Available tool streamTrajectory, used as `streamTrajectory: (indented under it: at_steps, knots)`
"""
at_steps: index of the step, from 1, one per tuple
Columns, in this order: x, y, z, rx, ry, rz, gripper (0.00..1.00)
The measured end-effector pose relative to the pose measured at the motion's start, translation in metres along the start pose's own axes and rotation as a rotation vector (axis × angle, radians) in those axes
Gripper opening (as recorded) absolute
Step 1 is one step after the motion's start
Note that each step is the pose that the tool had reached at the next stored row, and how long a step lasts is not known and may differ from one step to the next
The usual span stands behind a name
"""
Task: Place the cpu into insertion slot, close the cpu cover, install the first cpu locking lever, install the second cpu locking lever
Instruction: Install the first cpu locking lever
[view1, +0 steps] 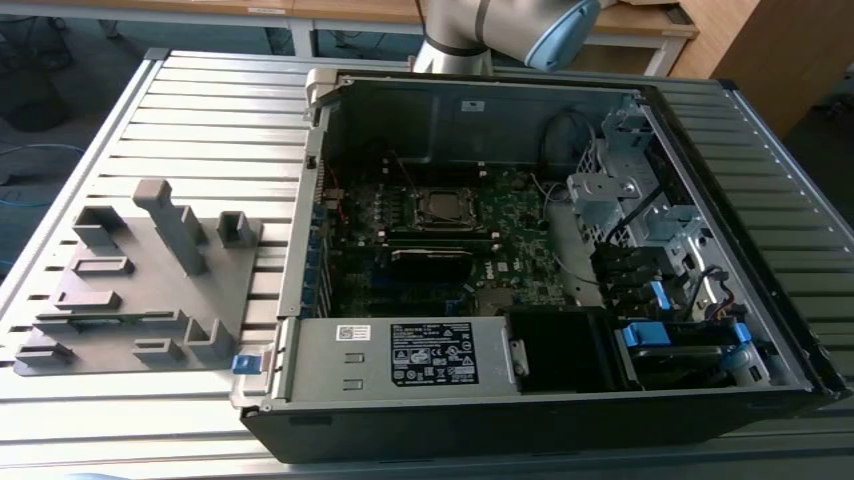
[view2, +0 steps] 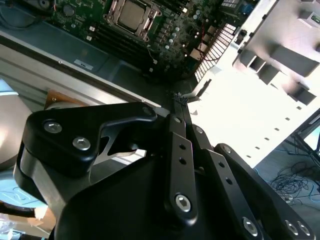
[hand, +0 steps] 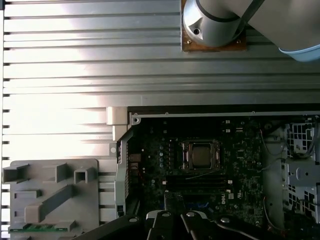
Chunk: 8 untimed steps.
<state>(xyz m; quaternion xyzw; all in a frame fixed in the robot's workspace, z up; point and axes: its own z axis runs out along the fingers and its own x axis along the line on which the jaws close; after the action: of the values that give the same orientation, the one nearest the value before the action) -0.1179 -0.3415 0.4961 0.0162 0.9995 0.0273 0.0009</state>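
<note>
gripper: the fingers look pressed together in the second wrist view (view2: 179, 98), with nothing between them. Its tips also show in the first wrist view (hand: 175, 216).
gripper position: it hangs well above the open computer case (view1: 304, 300), clear of the board and touching nothing.
arm: grey and light blue, it stands behind the case in the exterior view (view1: 501, 30). Its base is bolted to the desk (view1: 200, 110).
cpu: it sits in the insertion slot (view1: 416, 208) with its dull silver top facing up in both wrist views (view2: 134, 13) (hand: 201, 155).
insertion slot position: it is on the green circuit board (view1: 521, 235), toward the back wall of the case, just beyond the long black card slots.
cpu cover: the silver frame lies flat around the chip (view2: 149, 24), and the metal top shows through the cut-out.
locking levers: too small to tell how they sit.
case: it lies on its side on the slatted metal desk with its side panel off. The power supply (view1: 400, 352) is along the near edge.
fixture: a grey moulded holder (view1: 134, 290) lies on the desk at the exterior view's left, just beside the case.
</note>
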Motion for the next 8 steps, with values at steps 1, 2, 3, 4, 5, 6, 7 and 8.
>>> streamTrajectory:
  at_steps: [1,2,3,4,5,6,7,8]
  knots:
    - [0.0,0.0,0.0,0.0,0.0,0.0,0.11]
    - [0.0,0.0,0.0,0.0,0.0,0.0,0.11]
    - [0.0,0.0,0.0,0.0,0.0,0.0,0.11]
    - [0.0,0.0,0.0,0.0,0.0,0.0,0.11]
    - [0.0,0.0,0.0,0.0,0.0,0.0,0.11]
    - [0.0,0.0,0.0,0.0,0.0,0.0,0.11]
    - [0.0,0.0,0.0,-0.0001,0.0,0.0,0.11]
    - [0.0,0.0,0.0,-0.0001,0.0,0.0,0.11]
